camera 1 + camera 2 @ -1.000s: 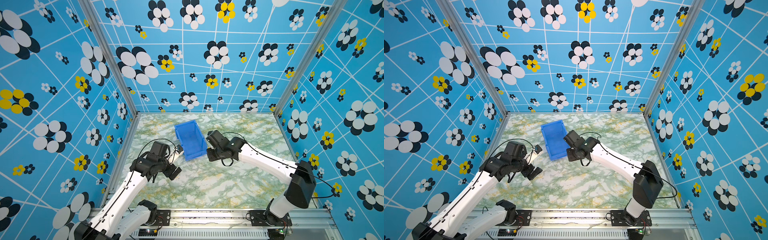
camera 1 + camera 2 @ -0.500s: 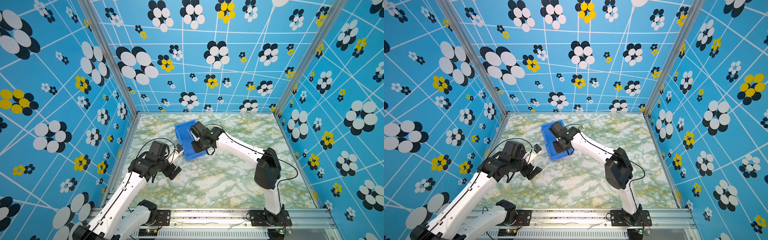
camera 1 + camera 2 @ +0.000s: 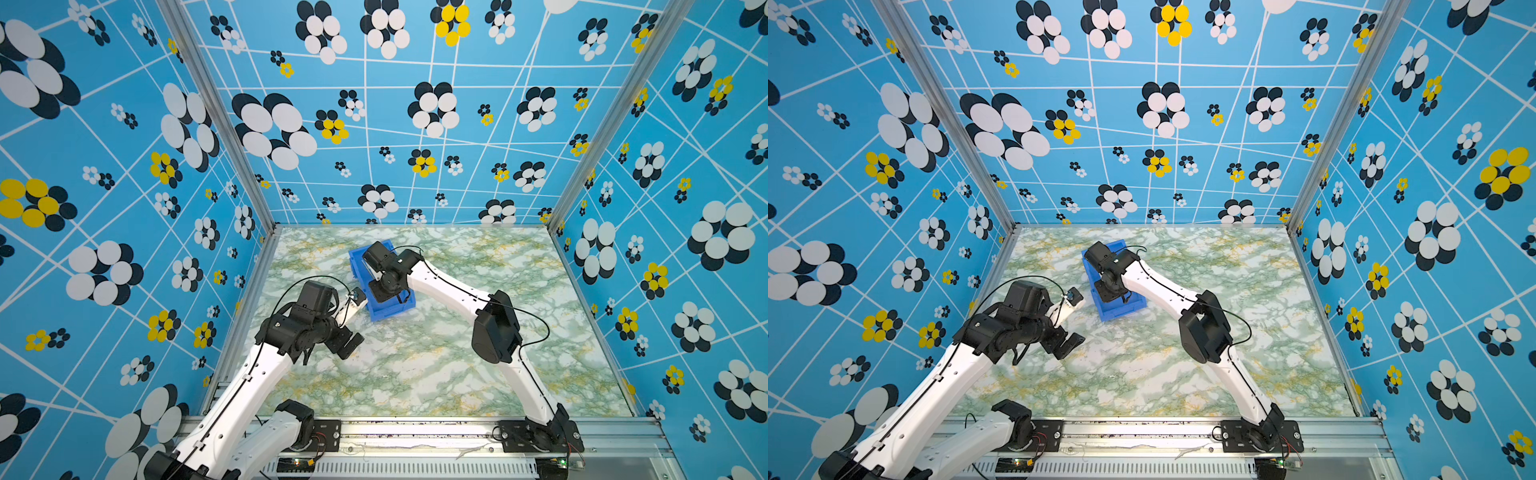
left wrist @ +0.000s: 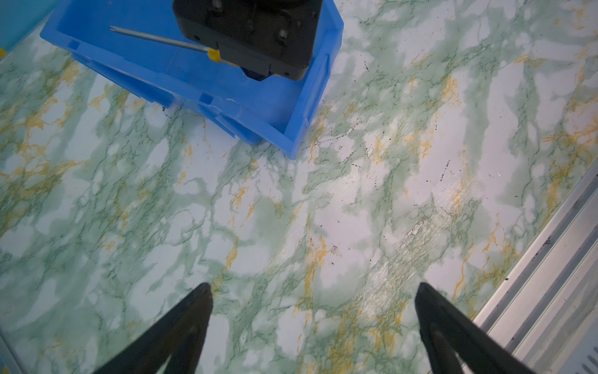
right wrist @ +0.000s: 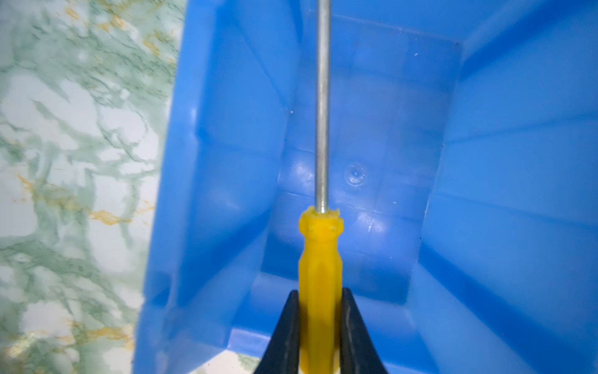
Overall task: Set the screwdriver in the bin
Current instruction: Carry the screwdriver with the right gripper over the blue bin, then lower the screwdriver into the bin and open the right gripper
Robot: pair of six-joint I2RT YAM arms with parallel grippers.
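Table: bin is being stood left of centre, nearer the far edge. Left gripper is being held wide apart, empty. Screwdriver is being pinched tight by its handle in the right gripper, over the bin's inside. Release is probably being set up. It is best lowered first, shaft lined along the bin.

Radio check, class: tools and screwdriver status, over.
Right tool shut on slim yellow-handled screwdriver, above rectangular blue plastic bin. Left tool open, empty. Path clear.
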